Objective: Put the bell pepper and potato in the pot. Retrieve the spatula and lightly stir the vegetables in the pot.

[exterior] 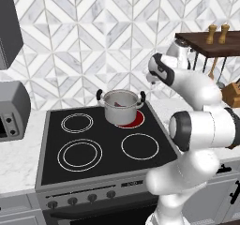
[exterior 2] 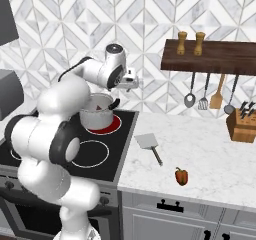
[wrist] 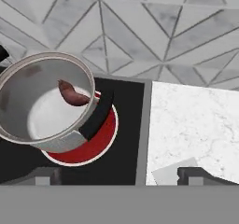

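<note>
While fingers spread empty, pot left, bell pepper well apart

The pot stands on the glowing red rear-right burner of the black cooktop; a reddish item lies inside.
</note>
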